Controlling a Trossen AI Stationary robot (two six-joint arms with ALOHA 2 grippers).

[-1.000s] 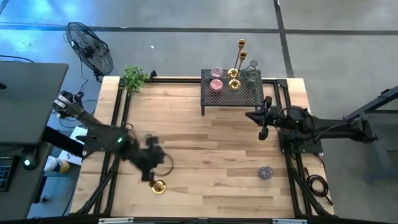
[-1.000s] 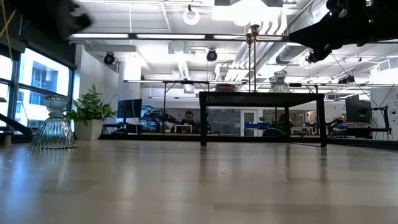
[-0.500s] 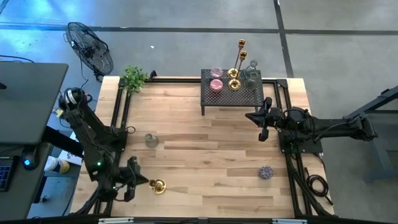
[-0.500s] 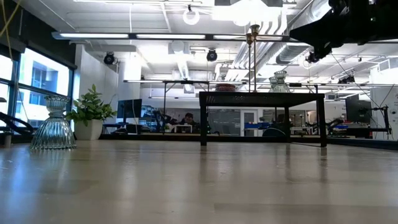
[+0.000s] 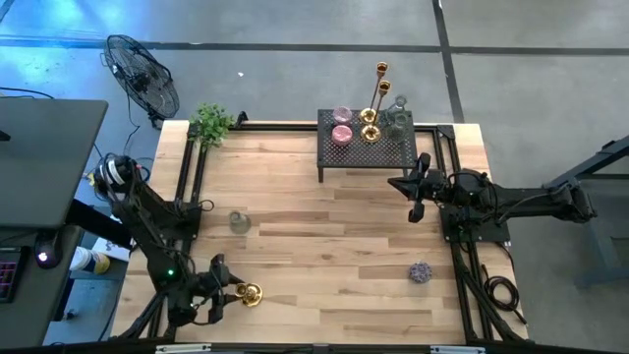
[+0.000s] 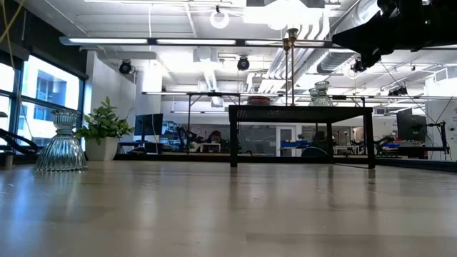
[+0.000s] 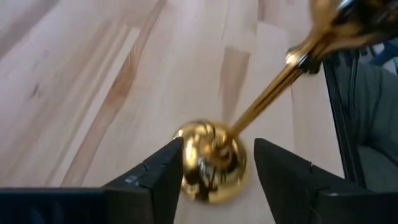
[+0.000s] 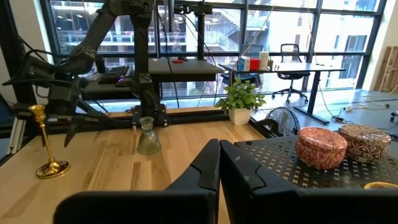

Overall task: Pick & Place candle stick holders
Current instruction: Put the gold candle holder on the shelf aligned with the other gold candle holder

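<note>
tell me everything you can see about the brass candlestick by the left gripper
The brass candlestick is a tall, slender holder in shiny gold metal: a round domed base, a thin straight stem and a small cup on top. It stands upright on the wooden table, near its front left corner. The left gripper sits level with its stem, open fingers on either side, not clamped on it. Whether they touch it is unclear.
</note>
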